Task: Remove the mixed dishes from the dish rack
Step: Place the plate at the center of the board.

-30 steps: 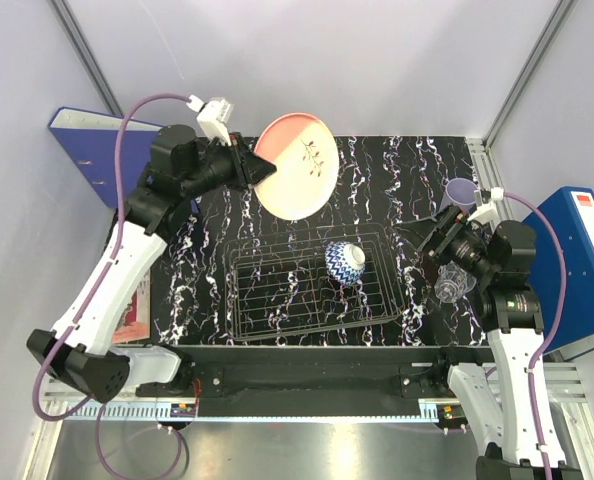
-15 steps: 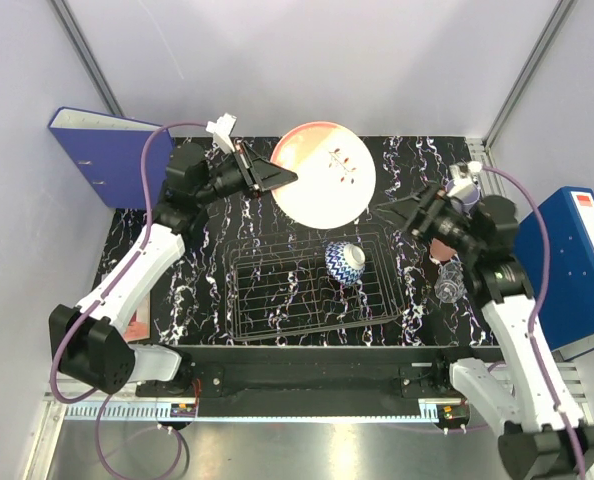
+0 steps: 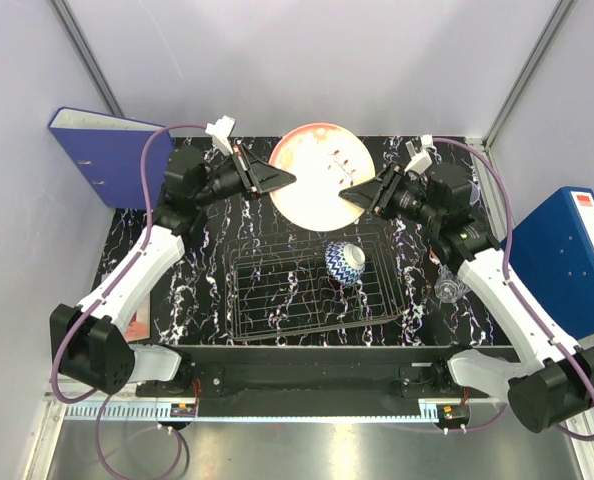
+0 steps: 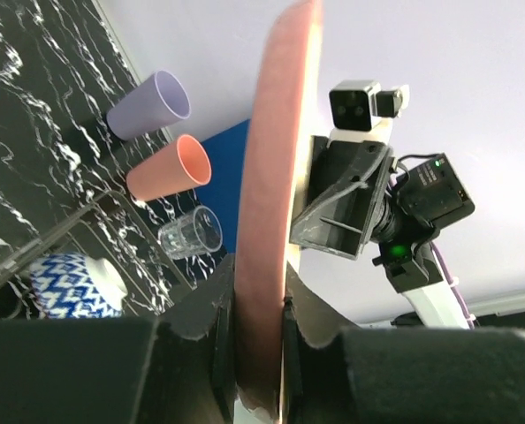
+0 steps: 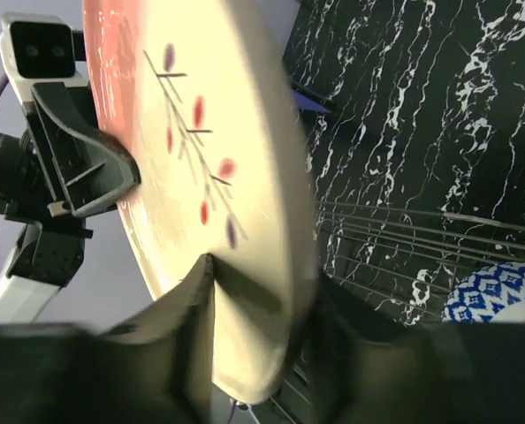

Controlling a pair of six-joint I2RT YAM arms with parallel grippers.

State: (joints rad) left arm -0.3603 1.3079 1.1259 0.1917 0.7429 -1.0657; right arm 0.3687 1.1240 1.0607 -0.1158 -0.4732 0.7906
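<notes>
The large pink plate (image 3: 319, 172) hangs tilted on edge above the table's back, behind the dish rack (image 3: 277, 300). My left gripper (image 3: 283, 178) is shut on its left rim; in the left wrist view both fingers press the plate (image 4: 285, 132) at the left gripper (image 4: 258, 287). My right gripper (image 3: 353, 192) has its jaws on the opposite rim, one finger on the plate's (image 5: 218, 132) flowered face, at the right gripper (image 5: 264, 284). The blue-and-white bowl (image 3: 344, 262) sits in the rack. The lavender cup (image 4: 152, 104), pink cup (image 4: 172, 170) and clear glass (image 4: 192, 234) lie on the table to the right.
A blue binder (image 3: 85, 135) lies off the table's back left and another (image 3: 577, 265) off the right side. The glass (image 3: 447, 290) lies under the right forearm. A reddish booklet (image 3: 132, 312) lies by the left edge.
The right arm swung left from the cups to the plate and is closing its jaws on the rim. The left arm carried the plate rightward, then held it still.
</notes>
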